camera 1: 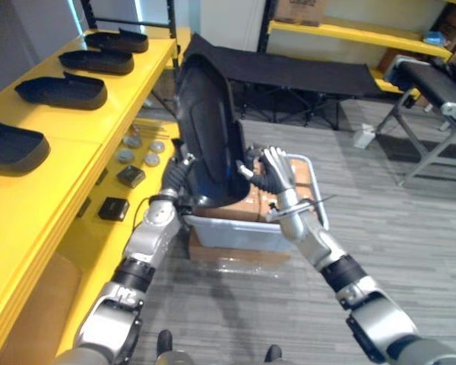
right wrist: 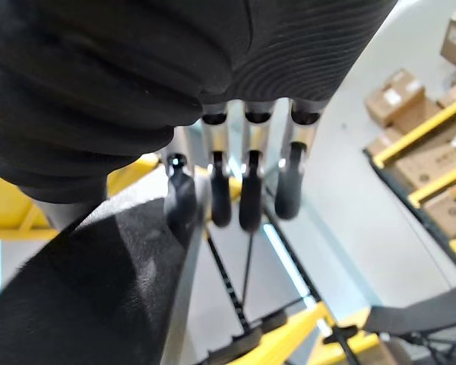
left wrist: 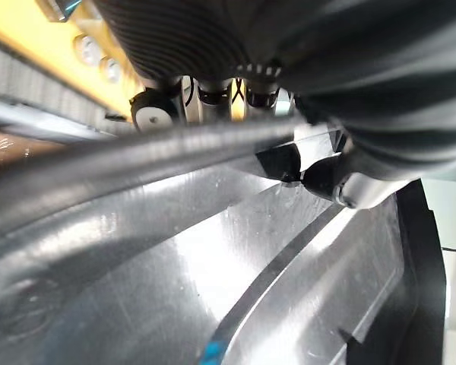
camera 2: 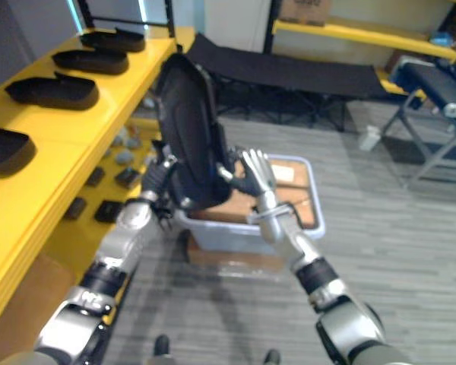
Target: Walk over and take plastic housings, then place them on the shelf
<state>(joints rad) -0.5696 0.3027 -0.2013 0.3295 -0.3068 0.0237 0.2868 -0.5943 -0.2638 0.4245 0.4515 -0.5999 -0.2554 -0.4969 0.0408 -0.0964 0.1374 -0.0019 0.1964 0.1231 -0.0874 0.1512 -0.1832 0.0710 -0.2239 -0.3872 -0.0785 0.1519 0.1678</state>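
— The right hand (camera 1: 273, 169): what did you have on it from your desk?

— I saw its fingers stretched open beside the right rim of the plastic housing (camera 1: 205, 129). In its wrist view the dark tips were straight, not hooked over that edge, so I logged it as open, not clamped on the part.

— And the left hand?

— The left hand (camera 2: 159, 179) sat at the housing's lower left edge. My wrist feed showed the thumb on the glossy face and the fingers behind the rim, pinching it.

— Where was the housing itself?

— Off every surface. I had it upright between both hands, long side near vertical, above the left part of the grey bin (camera 1: 235, 232), its lower end just over the bin's left rim. Brown cardboard (camera 1: 251, 205) lay inside the bin.

— What about the shelf?

— The yellow shelf (camera 1: 61, 175) ran along my left. Four more black housings lay flat in a row on its top, apart from one another: the nearest (camera 1: 11, 148) by the near end, then the second (camera 1: 64, 91), the third (camera 1: 99, 61) and the fourth (camera 1: 121, 39) toward the far corner. On the lower ledge I saw round silver pieces (camera 1: 140, 148) and two small black boxes (camera 1: 114, 207), near the ledge's outer edge.
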